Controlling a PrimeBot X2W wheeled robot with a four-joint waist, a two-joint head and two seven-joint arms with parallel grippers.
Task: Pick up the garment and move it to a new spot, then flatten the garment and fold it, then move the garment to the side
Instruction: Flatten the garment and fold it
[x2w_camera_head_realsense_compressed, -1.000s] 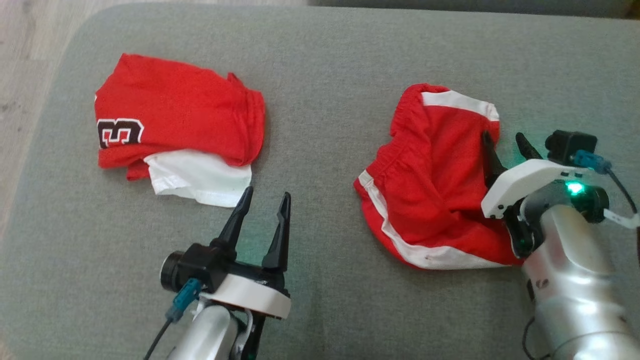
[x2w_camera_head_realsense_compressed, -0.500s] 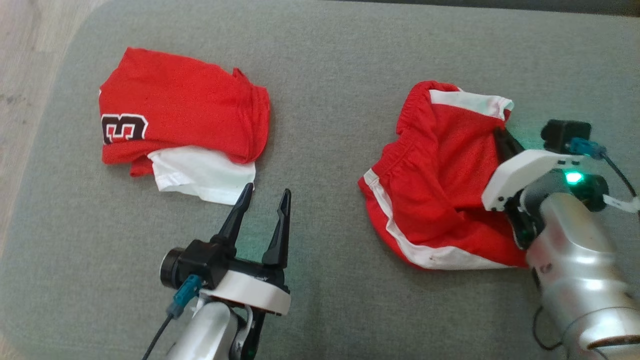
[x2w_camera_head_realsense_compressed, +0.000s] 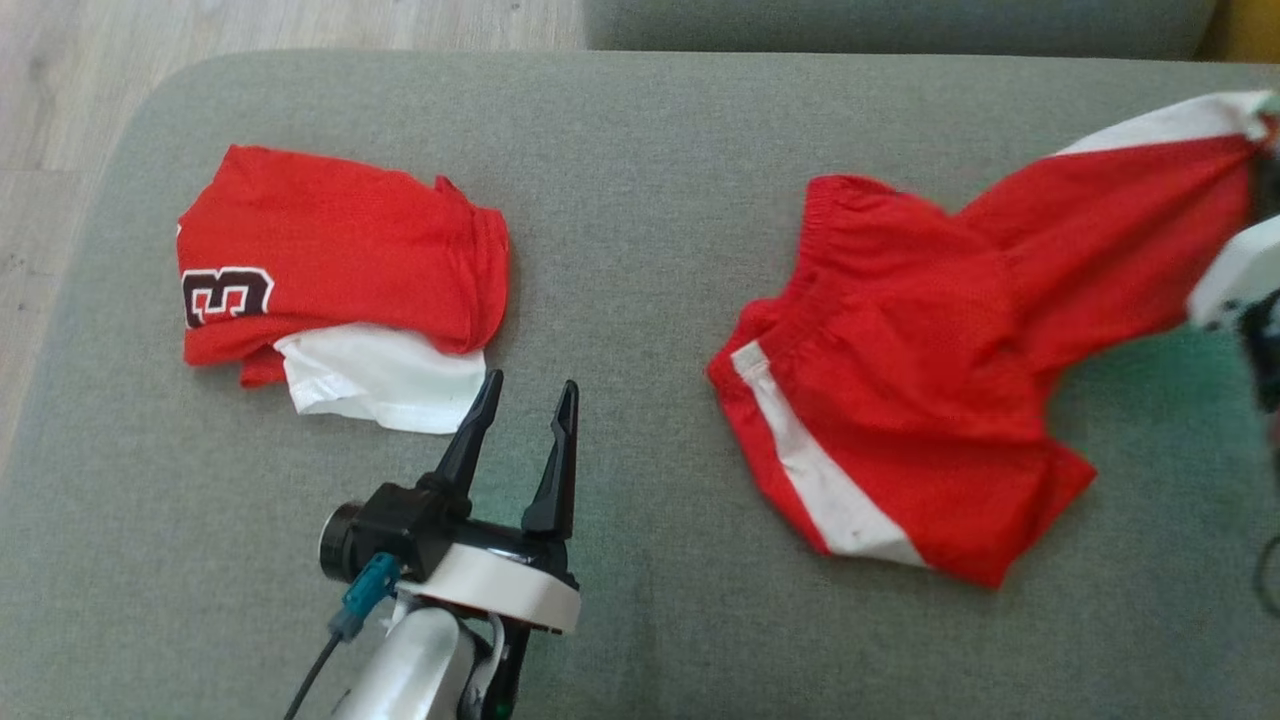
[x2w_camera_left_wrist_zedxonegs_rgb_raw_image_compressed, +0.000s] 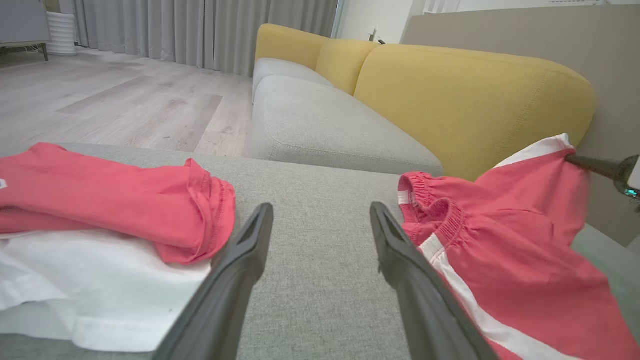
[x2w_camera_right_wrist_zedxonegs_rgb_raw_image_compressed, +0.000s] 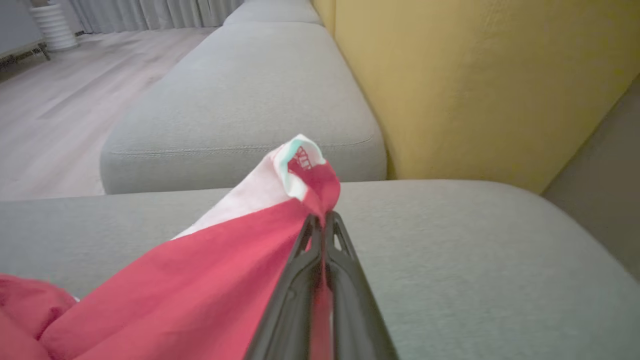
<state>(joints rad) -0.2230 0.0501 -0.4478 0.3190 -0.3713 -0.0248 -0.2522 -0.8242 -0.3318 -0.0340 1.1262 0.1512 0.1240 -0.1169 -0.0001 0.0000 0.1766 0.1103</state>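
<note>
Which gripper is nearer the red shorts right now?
Right. The right gripper is shut on a corner of the red shorts; the left gripper hovers open beside the folded jersey, apart from the shorts.

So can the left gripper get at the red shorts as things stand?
Probably yes: the left gripper is open, and bare grey cushion lies between it and the red shorts.

The left gripper (x2w_camera_head_realsense_compressed: 532, 385) has two long, tapering black fingers (x2w_camera_head_realsense_compressed: 466, 450), a white oval collar (x2w_camera_head_realsense_compressed: 500, 592) and a silver forearm (x2w_camera_head_realsense_compressed: 405, 670). A round black camera (x2w_camera_head_realsense_compressed: 342, 545) sits beside it, with a teal connector (x2w_camera_head_realsense_compressed: 365, 590) and dark cable (x2w_camera_head_realsense_compressed: 312, 680). The right gripper (x2w_camera_right_wrist_zedxonegs_rgb_raw_image_compressed: 321, 217) has slotted dark fingers.
</note>
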